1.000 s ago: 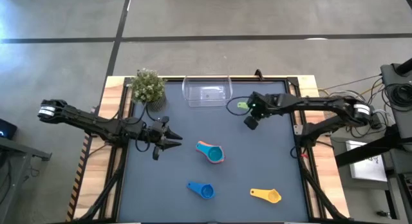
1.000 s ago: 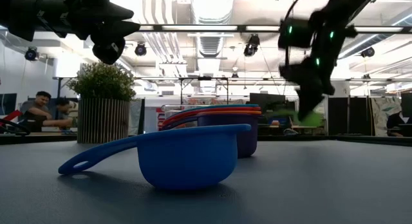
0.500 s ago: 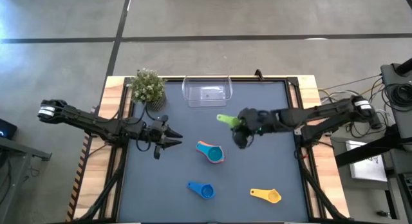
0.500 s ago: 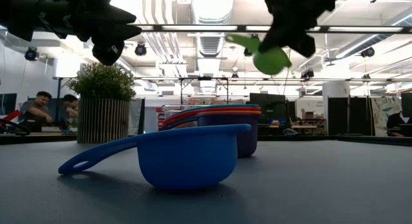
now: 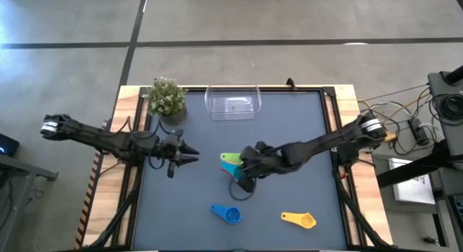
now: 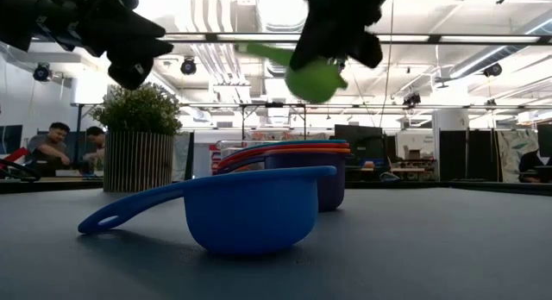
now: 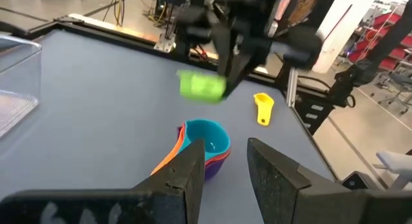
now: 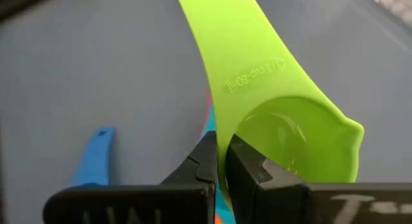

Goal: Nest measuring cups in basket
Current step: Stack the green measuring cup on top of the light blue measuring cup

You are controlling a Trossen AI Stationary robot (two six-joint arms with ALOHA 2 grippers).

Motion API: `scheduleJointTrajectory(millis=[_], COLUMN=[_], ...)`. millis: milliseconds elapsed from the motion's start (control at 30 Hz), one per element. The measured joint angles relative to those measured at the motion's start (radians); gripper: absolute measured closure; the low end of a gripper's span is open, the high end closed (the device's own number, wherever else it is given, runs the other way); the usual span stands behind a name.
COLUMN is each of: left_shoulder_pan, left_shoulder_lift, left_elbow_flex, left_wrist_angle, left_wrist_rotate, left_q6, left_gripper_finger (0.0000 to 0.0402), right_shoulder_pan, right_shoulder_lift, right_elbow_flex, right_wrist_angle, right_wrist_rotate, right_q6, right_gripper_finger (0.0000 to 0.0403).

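The right pincer, pinching the green measuring cup, has moved from near the basket to above the nested cups at the bench's middle. The left pincer, spread, has barely shifted near the left edge.

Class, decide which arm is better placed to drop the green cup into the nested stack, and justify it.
Right. The right gripper already grips the green cup directly above the nested stack; the left gripper waits off to the side, holding nothing.
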Motion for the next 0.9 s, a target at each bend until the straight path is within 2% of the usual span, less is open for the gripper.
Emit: scheduleJointTrajectory(millis=[300, 533, 900], left_shoulder_pan=[0.000, 0.000, 0.000], left_shoulder_lift=[-0.039, -0.034, -0.032], left_elbow_flex=[0.000, 0.000, 0.000], left_wrist_angle=[-0.033, -0.044, -0.043], left_wrist_rotate=[0.000, 0.000, 0.000], left_q6=[0.000, 0.000, 0.000], left_gripper_finger=[0.0301, 0.0301, 0.0301], right_shoulder_pan=[0.000, -0.001, 0.000], right_shoulder_lift=[0.140, 0.140, 0.137], right_elbow_flex=[0.056, 0.058, 0.055], right_wrist_angle=[0.002, -0.001, -0.022], right_wrist_rotate=[-0.066, -0.111, -0.118], right_q6=[0.072, 0.064, 0.052], right_gripper_finger=[0.0394, 0.0388, 0.0348])
